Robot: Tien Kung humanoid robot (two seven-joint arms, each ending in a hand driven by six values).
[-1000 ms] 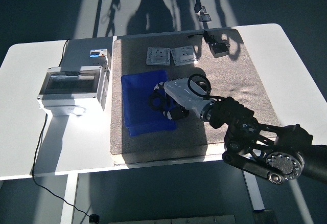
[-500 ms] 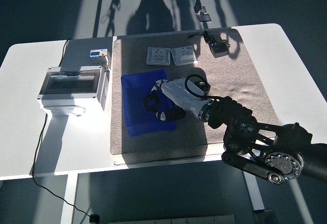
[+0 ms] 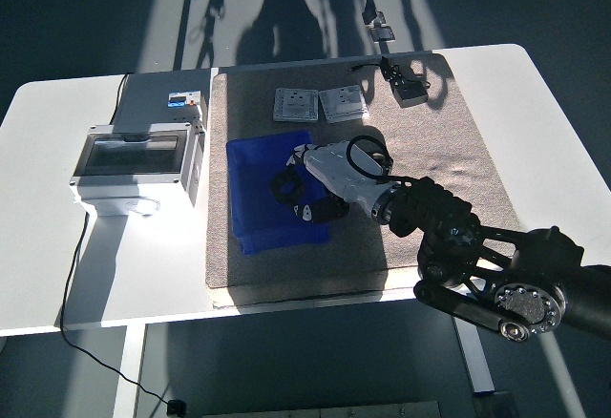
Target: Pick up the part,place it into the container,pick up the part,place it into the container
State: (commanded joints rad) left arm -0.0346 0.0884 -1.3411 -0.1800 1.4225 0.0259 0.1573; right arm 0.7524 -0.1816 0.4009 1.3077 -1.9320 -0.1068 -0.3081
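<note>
Our right hand (image 3: 307, 187) hovers over the right half of the shallow blue tray (image 3: 258, 198); in this shadow we cannot tell whether its curled dark fingers hold a part. We judge it best to lower close to the tray's floor before letting go. Two flat, pale square plates (image 3: 320, 103) lie on the coarse grey mat (image 3: 449, 151) beyond.

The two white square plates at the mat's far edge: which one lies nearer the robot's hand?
The right-hand plate; the left-hand plate lies farther from the right hand.
</note>
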